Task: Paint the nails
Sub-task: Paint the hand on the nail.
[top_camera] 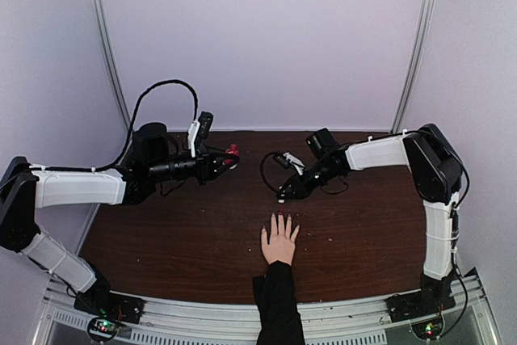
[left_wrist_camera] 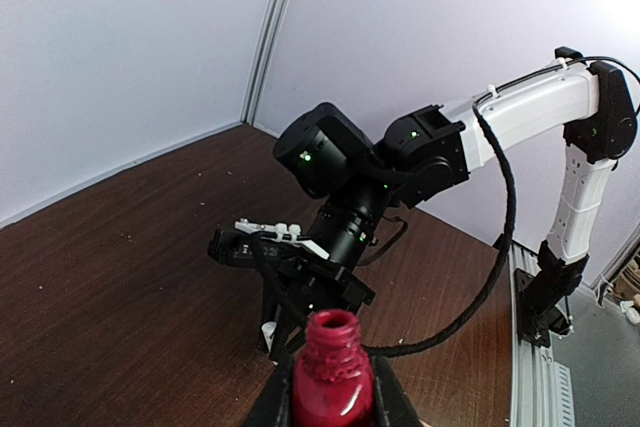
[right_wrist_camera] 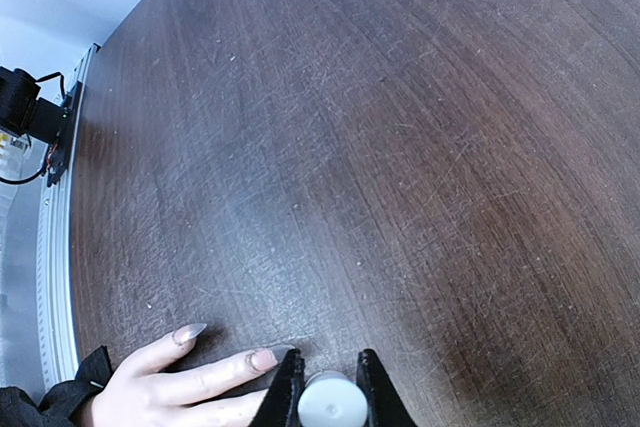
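Nails (right_wrist_camera: 263,358) pale beige, long and oval with a faint gloss, on the thumb and one finger of a light-skinned hand (top_camera: 279,241) laid flat, palm down, fingers spread, on the dark surface (right_wrist_camera: 400,147) midway along its near edge; black fabric sleeve (top_camera: 279,305) running back over the ribbed metal rail (top_camera: 202,317). Right claw (right_wrist_camera: 327,392) closed on a small round white cap (right_wrist_camera: 331,405), smooth and matte, pinched between two black tapered fingers (right_wrist_camera: 288,392), low over the surface just beyond the fingertips, right beside the nearer nail; touching or not, impossible to tell. Left claw (left_wrist_camera: 332,399) clamped on a small bottle (left_wrist_camera: 332,372) of glossy deep red, cap off, ribbed screw-thread neck open at the top, over the left rear of the surface, well apart from the hand. Wood-grain veneer, brown, finely scratched and flecked with pale specks. Plain pale lilac walls (top_camera: 258,38) behind, slim silver metal strips at the corners. White shells and black joints on left arm (top_camera: 77,187) and right arm (top_camera: 376,153), black cable looped beside each, tiny green lights on the right wrist
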`<state>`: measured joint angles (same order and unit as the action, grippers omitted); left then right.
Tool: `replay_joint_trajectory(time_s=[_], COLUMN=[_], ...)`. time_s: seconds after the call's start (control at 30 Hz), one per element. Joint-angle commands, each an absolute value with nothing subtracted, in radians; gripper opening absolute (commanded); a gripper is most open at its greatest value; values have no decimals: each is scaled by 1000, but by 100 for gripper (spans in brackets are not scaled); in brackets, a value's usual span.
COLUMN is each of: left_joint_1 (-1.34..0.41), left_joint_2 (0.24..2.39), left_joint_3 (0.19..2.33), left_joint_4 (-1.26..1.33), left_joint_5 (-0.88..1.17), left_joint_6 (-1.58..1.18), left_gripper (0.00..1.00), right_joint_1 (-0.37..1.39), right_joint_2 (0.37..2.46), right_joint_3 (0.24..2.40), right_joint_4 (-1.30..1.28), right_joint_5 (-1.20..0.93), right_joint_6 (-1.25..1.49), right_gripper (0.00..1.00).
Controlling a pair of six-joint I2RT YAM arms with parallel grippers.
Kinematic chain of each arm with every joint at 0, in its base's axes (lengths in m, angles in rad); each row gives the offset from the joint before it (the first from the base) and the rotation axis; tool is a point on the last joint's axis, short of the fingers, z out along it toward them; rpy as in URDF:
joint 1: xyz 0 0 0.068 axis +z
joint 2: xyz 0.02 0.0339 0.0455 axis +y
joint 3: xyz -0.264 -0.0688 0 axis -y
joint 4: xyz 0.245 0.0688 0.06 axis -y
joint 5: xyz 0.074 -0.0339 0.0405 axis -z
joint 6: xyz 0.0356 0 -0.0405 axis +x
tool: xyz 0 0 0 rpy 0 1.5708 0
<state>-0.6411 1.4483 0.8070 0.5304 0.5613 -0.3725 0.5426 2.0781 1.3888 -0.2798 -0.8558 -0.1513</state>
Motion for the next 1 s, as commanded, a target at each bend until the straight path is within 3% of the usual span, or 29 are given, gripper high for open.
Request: replay_joint_trajectory(time_s=[0.0, 0.97], left_joint_1=[-633, -634], left_joint_2=[1447, 1444], left_joint_3=[799, 796], left_joint_4=[595, 603], left_joint_5=[568, 569], left_joint_6=[-366, -371], left_gripper=[0, 0], right_joint_1=[541, 534], right_joint_2=[2087, 2025], right_joint_3=[1416, 1406], right_joint_4=[-265, -239], right_joint_5=[-837, -813], right_joint_6=[-148, -140], right_gripper=[0, 0])
